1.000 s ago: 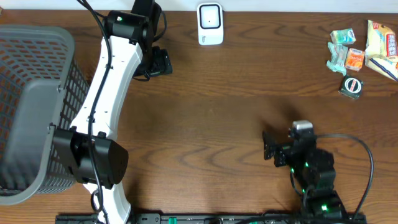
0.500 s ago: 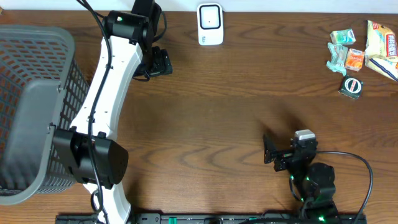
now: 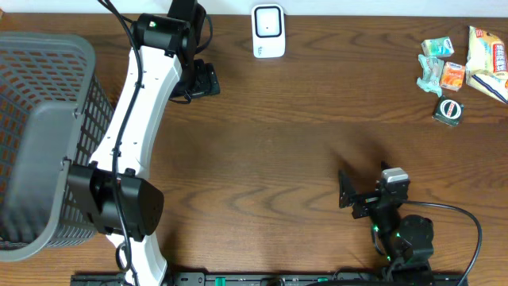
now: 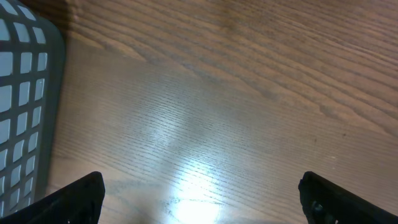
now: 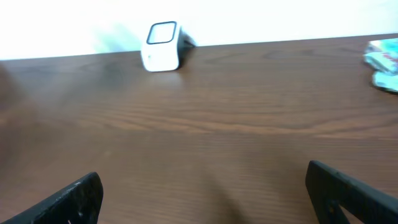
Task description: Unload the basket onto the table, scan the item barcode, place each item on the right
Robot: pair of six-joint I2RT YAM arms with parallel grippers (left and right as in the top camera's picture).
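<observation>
- Left hand: jaws spread wide, holding nothing. It sits over the back part of the tabletop, left of the scanner and right of the basket.
- Left wrist view: only bare wood between my fingertips. The grey lattice wall of the basket runs along the left edge.
- Right hand: also fully open and empty, low at the front of the tabletop, right of centre.
- Right wrist view: the white scanner stands by the far edge, up and left of centre, well apart from my hand.
- Items to scan: packets bunched in the far right corner, with a small square black thing just in front of them. All lie on the wood, well apart from both hands. One packet edge shows at the right of the right wrist view.
</observation>
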